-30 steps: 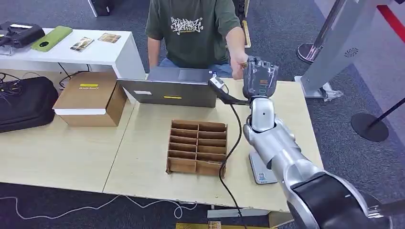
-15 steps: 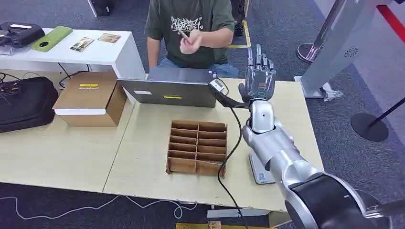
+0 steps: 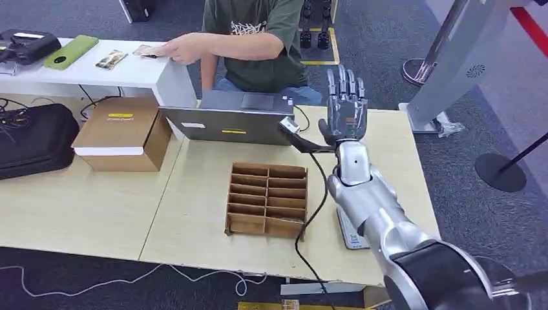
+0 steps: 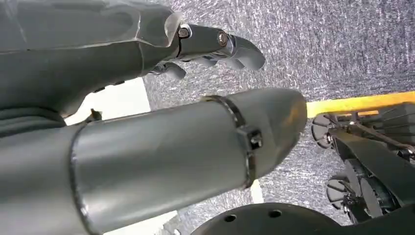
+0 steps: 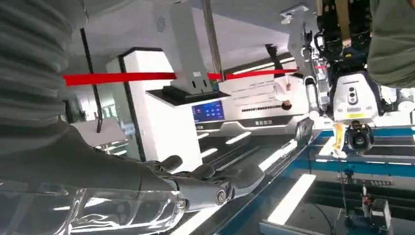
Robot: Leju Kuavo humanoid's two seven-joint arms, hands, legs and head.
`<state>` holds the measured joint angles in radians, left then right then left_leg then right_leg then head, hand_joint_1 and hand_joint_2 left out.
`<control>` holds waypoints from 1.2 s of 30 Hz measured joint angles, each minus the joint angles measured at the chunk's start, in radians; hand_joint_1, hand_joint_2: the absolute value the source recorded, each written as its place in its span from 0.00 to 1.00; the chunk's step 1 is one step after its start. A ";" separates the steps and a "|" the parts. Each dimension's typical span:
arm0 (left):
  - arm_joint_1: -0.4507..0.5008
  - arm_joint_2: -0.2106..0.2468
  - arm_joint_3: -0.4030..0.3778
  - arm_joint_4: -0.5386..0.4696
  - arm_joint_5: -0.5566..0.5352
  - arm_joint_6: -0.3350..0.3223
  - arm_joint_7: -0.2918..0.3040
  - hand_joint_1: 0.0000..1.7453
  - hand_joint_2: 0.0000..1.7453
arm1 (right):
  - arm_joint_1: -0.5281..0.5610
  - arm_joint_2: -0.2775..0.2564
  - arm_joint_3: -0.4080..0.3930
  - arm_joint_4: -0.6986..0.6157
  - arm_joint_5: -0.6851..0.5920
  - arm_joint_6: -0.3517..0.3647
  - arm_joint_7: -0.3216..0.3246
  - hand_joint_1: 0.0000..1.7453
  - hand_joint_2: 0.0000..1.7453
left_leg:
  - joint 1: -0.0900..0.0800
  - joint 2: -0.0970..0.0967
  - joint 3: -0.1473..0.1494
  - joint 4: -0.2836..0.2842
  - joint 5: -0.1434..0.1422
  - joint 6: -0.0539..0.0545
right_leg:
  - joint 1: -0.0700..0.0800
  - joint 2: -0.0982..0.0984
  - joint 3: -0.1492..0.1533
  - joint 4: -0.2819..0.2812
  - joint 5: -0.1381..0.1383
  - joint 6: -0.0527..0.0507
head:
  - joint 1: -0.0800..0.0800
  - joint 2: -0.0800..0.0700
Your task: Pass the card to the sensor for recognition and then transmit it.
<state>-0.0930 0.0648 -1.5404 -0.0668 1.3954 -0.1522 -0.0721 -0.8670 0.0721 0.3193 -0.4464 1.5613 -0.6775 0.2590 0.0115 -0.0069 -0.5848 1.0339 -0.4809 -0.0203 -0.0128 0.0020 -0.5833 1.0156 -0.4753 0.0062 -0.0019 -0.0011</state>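
The right robot hand stands raised over the far edge of the surface, at about one o'clock from the cardboard divider tray, its fingers straight, spread and pointing up, with nothing between them; the right wrist view shows the same hand stretched out and bare. The left robot hand hangs low over grey carpet, fingers loosely extended and holding nothing. The card appears to lie under the person's hand on the white side table at roughly eleven o'clock from the tray, well apart from the robot; whether it is the very card of the task I cannot tell, since a second card lies just beside it. The sensor is probably the flat grey pad at three o'clock from the tray, partly hidden by the right arm. A card of this kind should be light, thin, stiff and rather slick, so it is best pinched by one short edge between thumb and fingertip, leaving the face free for reading. Lying flat it would be hard to lift; taking it from a person's hand looks easier.
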 joint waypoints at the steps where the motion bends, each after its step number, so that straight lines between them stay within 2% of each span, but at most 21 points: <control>1: 0.001 0.000 0.000 0.000 0.004 0.000 0.000 0.00 0.00 | 0.015 0.000 -0.008 -0.016 -0.006 0.000 -0.001 0.00 1.00 | 0.000 0.000 0.000 0.000 0.000 0.000 | 0.000 0.000 0.000 0.000 0.000 0.000 | 0.000 0.000; 7: 0.008 -0.001 0.001 0.000 0.041 -0.003 0.000 0.00 0.00 | 0.182 -0.025 -0.040 -0.192 0.005 0.000 -0.004 0.00 1.00 | 0.000 0.000 0.000 0.000 -0.001 0.000 | 0.000 0.000 0.000 -0.001 0.000 0.000 | 0.000 0.000; 10: 0.015 -0.002 0.002 0.000 0.057 -0.005 -0.002 0.00 0.00 | 0.308 -0.066 -0.034 -0.345 0.011 0.017 0.073 0.00 1.00 | 0.000 -0.002 -0.001 0.000 -0.001 0.001 | 0.000 -0.002 0.000 -0.001 -0.001 0.001 | 0.000 0.000; 16: 0.024 -0.003 0.002 0.000 0.072 -0.006 -0.003 0.00 0.00 | 0.551 -0.190 0.018 -0.685 0.011 0.117 0.243 0.00 1.00 | 0.000 -0.003 -0.002 0.000 -0.002 0.001 | 0.000 -0.002 -0.001 -0.002 -0.001 0.001 | 0.000 0.000; 19: 0.024 -0.003 0.002 0.000 0.078 -0.006 -0.005 0.00 0.00 | 0.629 -0.242 0.047 -0.801 0.012 0.145 0.304 0.00 1.00 | 0.000 -0.002 -0.002 0.000 -0.002 0.001 | 0.000 -0.002 -0.001 -0.002 -0.001 0.001 | 0.000 0.000; 26: 0.026 -0.008 0.002 0.000 0.098 -0.006 -0.017 0.00 0.00 | 0.806 -0.313 0.068 -1.031 0.012 0.190 0.358 0.00 1.00 | 0.000 -0.002 -0.002 0.000 -0.002 0.001 | 0.000 -0.002 -0.001 -0.001 -0.002 0.001 | 0.000 0.000; 31: 0.029 -0.016 0.002 0.001 0.110 -0.006 -0.019 0.00 0.00 | 0.895 -0.346 0.099 -1.153 0.012 0.260 0.426 0.00 1.00 | 0.000 -0.002 -0.002 0.000 -0.002 0.001 | 0.000 -0.002 -0.001 -0.001 -0.002 0.001 | 0.000 0.000; 34: 0.028 -0.019 0.002 0.001 0.114 -0.006 -0.020 0.00 0.00 | 0.923 -0.355 0.118 -1.200 0.012 0.283 0.436 0.00 1.00 | 0.000 -0.002 -0.002 0.000 -0.002 0.001 | 0.000 -0.002 -0.001 -0.001 -0.002 0.001 | 0.000 0.000; 36: 0.029 -0.022 0.002 0.003 0.124 -0.009 -0.020 0.00 0.00 | 0.947 -0.352 0.132 -1.234 0.012 0.314 0.417 0.00 1.00 | 0.000 -0.002 -0.002 0.000 -0.002 0.001 | 0.000 -0.002 -0.001 -0.001 -0.002 0.001 | 0.000 0.000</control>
<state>-0.0645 0.0424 -1.5385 -0.0641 1.5191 -0.1614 -0.0923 0.0798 -0.2800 0.4513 -1.6808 1.5736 -0.3631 0.6756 0.0114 -0.0092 -0.5867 1.0336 -0.4830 -0.0195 -0.0130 -0.0004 -0.5840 1.0141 -0.4777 0.0075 -0.0015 -0.0011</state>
